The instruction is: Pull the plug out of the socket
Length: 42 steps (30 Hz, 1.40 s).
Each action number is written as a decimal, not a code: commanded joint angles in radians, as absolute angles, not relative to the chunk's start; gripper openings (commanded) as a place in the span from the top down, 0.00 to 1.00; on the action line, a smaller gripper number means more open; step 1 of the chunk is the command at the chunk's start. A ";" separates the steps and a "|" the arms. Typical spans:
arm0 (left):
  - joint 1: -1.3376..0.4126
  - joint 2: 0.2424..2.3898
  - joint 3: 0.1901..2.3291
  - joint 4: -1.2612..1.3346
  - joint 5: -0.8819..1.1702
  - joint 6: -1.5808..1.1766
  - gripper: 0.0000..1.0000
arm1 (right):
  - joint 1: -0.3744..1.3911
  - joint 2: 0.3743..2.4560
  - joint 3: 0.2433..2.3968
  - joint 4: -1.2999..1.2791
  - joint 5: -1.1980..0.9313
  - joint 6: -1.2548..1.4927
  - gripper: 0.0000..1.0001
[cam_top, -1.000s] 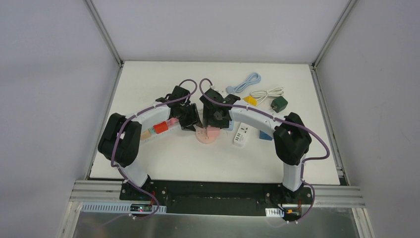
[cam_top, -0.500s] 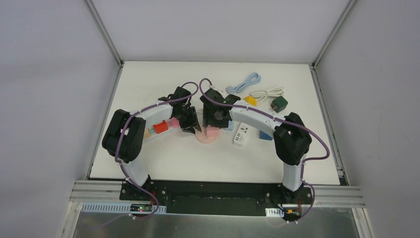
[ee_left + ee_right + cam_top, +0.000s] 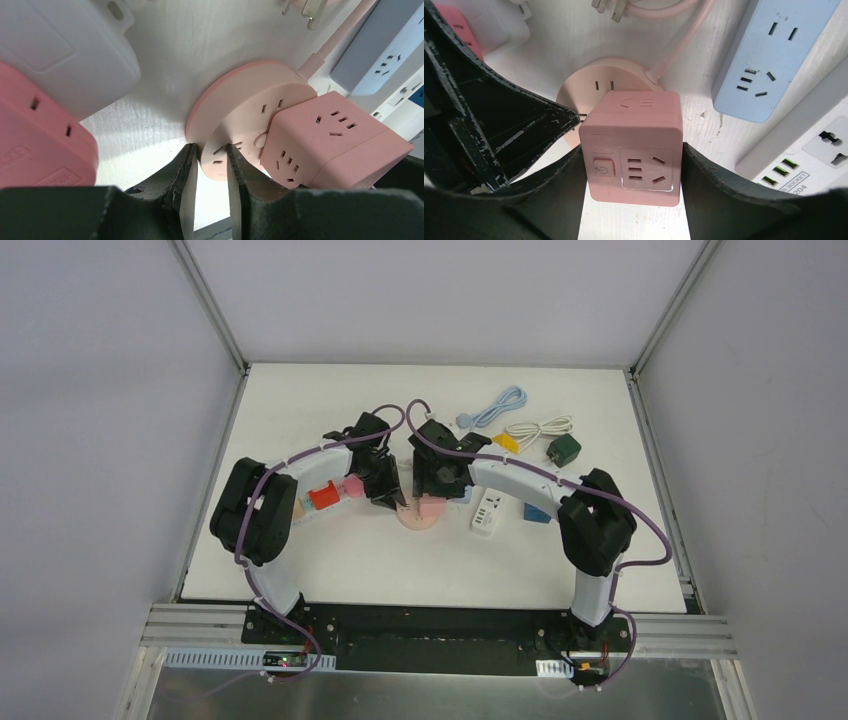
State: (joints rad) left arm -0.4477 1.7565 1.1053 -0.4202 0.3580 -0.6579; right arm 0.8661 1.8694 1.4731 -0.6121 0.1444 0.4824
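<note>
A pink cube plug (image 3: 631, 145) sits on the round pink socket (image 3: 240, 100) at the table's middle (image 3: 415, 517). My right gripper (image 3: 632, 150) is shut on the cube, a finger pressed against each side. Its switch and outlet face looks toward the wrist camera. My left gripper (image 3: 211, 150) comes in from the left. Its jaws stand narrow, pinching the socket's near rim between them. In the top view both grippers (image 3: 392, 498) (image 3: 437, 490) meet over the socket and hide much of it.
A pink cord (image 3: 674, 45) runs from the socket toward the back. A blue power strip (image 3: 769, 55) and a white one (image 3: 487, 510) lie to its right. Red and pink adapters (image 3: 324, 496) sit on its left. A green charger (image 3: 563, 450) and coiled cables (image 3: 540, 428) lie behind.
The left gripper has narrowed its jaws onto the socket's rim. The right gripper has tightened slightly on the cube.
</note>
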 commanded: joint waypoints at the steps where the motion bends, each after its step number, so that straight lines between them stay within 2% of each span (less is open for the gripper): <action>1: -0.499 1.808 1.135 -0.479 0.340 -0.620 0.82 | 0.912 1.847 1.488 -0.507 0.149 0.473 1.00; 6: -0.505 1.828 1.148 -0.503 0.330 -0.622 0.82 | 0.920 1.865 1.535 -0.578 0.194 0.489 1.00; 15: -0.506 1.854 1.150 -0.519 0.321 -0.646 0.83 | 0.844 1.714 1.372 -0.421 -0.072 0.530 1.00; 18: -0.506 1.856 1.151 -0.521 0.317 -0.646 0.83 | 0.867 1.751 1.414 -0.463 -0.025 0.497 1.00; 25: -0.507 1.858 1.153 -0.538 0.308 -0.646 0.82 | 0.981 1.887 1.598 -0.658 0.246 0.440 1.00; 29: -0.507 1.863 1.155 -0.544 0.309 -0.643 0.82 | 0.979 1.854 1.588 -0.633 0.210 0.447 1.00; 36: -0.512 1.874 1.164 -0.556 0.308 -0.632 0.82 | 0.892 1.728 1.453 -0.437 -0.068 0.528 1.00; 38: -0.512 1.873 1.163 -0.567 0.298 -0.631 0.82 | 0.903 1.749 1.460 -0.448 -0.066 0.523 1.00; 42: -0.512 1.870 1.161 -0.573 0.292 -0.631 0.82 | 0.962 1.843 1.556 -0.564 0.087 0.479 1.00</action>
State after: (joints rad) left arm -0.4839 1.8133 1.1847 -0.5404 0.3588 -0.6426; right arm 0.8768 1.8267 1.4364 -0.6472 0.1398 0.4522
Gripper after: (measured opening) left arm 0.182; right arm 0.632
